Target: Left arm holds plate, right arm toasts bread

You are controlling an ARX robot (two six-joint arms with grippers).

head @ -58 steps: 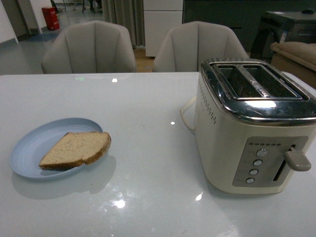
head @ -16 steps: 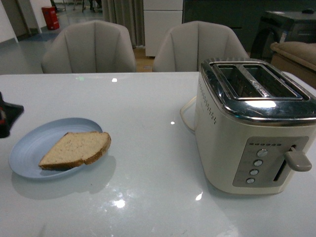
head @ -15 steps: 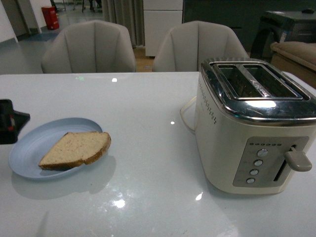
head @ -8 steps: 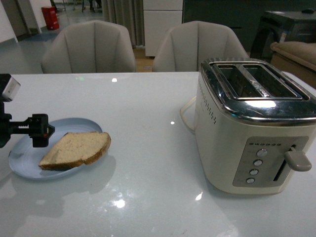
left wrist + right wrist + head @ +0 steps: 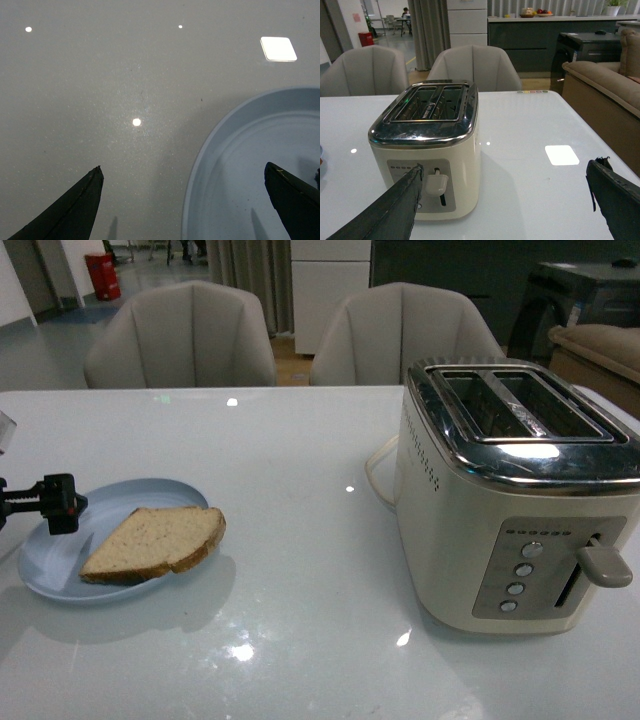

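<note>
The left fingers (image 5: 75, 210) spread wide and empty, straddling the plate (image 5: 240, 165) rim: one over the counter (image 5: 125, 75), one over the plate. The right fingers (image 5: 390, 210) gape empty too.

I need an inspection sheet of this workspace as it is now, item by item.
Surface: white glossy table, lamp reflections, no spills seen.
Job's things: bread lies flat on pale-blue plate, one end past the rim; toaster slots empty.
Clutter: nothing seen.
Grippers: left gripper open, jaws straddle the plate's rim, holding nothing; right gripper open, empty, short of the toaster.
Cables: pale cord loops beside the toaster.
Surroundings: two grey chairs behind the table; sofa on the right.
</note>
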